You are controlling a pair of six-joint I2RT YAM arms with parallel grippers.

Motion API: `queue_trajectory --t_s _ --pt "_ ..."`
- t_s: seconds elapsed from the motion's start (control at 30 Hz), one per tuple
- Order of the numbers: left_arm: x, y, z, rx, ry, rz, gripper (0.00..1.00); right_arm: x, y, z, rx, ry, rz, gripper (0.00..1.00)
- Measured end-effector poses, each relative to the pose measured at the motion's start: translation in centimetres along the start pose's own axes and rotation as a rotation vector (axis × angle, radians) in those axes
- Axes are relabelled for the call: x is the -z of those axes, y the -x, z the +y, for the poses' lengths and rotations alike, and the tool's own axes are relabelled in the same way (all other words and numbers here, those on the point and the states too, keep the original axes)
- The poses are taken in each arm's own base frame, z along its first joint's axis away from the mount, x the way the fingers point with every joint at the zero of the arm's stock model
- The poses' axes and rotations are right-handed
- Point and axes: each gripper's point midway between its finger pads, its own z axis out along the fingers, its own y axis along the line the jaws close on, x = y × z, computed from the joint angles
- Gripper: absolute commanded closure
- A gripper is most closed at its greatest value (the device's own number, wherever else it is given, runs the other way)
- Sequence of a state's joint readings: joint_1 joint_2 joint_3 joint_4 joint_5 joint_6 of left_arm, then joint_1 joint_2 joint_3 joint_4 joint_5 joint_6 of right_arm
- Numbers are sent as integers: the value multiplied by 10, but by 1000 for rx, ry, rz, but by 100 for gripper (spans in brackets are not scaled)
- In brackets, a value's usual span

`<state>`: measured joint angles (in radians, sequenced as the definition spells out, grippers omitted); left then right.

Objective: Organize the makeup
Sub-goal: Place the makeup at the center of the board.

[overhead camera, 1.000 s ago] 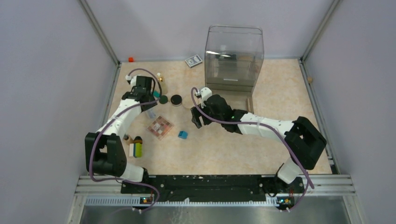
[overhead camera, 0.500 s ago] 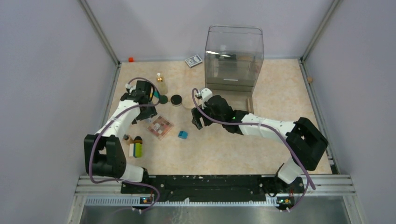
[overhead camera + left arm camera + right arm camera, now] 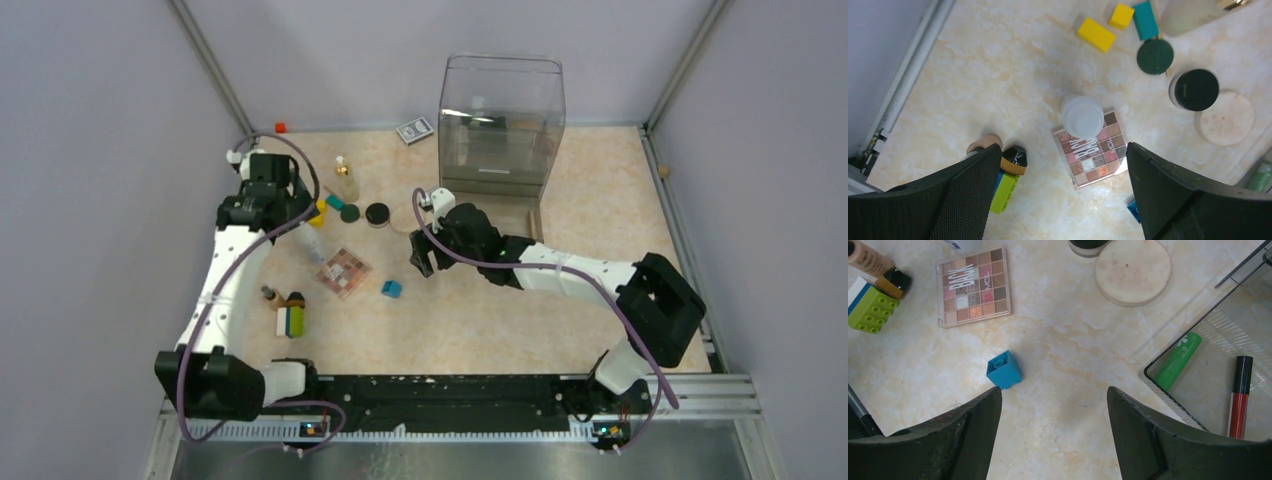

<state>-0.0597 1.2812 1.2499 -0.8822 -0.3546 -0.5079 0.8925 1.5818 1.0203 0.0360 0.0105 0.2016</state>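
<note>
My left gripper (image 3: 283,204) is open and empty, held high near the left wall; in its wrist view (image 3: 1063,146) a white bottle (image 3: 1082,117) stands below it, against the pinkish checkered palette (image 3: 1093,150). The bottle (image 3: 313,240) and palette (image 3: 344,272) also show from above. The black compact (image 3: 377,213), beige disc (image 3: 402,222) and gold-capped bottle (image 3: 345,180) lie further back. A tan tube (image 3: 270,296) lies at the left front. My right gripper (image 3: 420,256) is open and empty above bare table (image 3: 1054,390), between the blue cube (image 3: 1004,370) and the tray.
A clear container (image 3: 500,120) stands at the back; its tray (image 3: 1153,382) holds a green tube (image 3: 1178,360) and a red lip gloss (image 3: 1238,395). Yellow blocks (image 3: 1096,34), a teal block (image 3: 1145,20), a dark green disc (image 3: 1155,56), a green block (image 3: 290,320) and a card box (image 3: 413,131) lie around.
My left arm has swung up and back toward the left wall, away from the compact area, leaving the white bottle uncovered beside the palette. My right arm has barely moved.
</note>
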Motion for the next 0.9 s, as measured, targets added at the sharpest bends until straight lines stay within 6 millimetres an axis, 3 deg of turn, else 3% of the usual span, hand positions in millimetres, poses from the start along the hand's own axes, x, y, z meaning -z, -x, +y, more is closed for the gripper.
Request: queue_trajectory --t_s 0.1,0.2,0.3,0.37,0.5,0.7,0.9 --pt "25 20 16 44 -1 -75 1 1 1 0 0 2 -4 24" --pt "40 35 64 134 93 -129 1 3 1 0 0 2 -5 24" --pt "45 36 116 219 229 -145 1 3 -1 1 0 8 -1 24" --pt "41 24 130 229 268 -119 1 4 -1 3 -1 18 0 24" --pt "15 -15 134 216 282 6 1 4 -1 6 -3 35 2 24" --pt "-19 -76 126 203 234 182 1 6 1 7 -3 40 -4 24" --pt "-37 -94 110 238 168 248 5 6 1 7 -3 41 -4 24"
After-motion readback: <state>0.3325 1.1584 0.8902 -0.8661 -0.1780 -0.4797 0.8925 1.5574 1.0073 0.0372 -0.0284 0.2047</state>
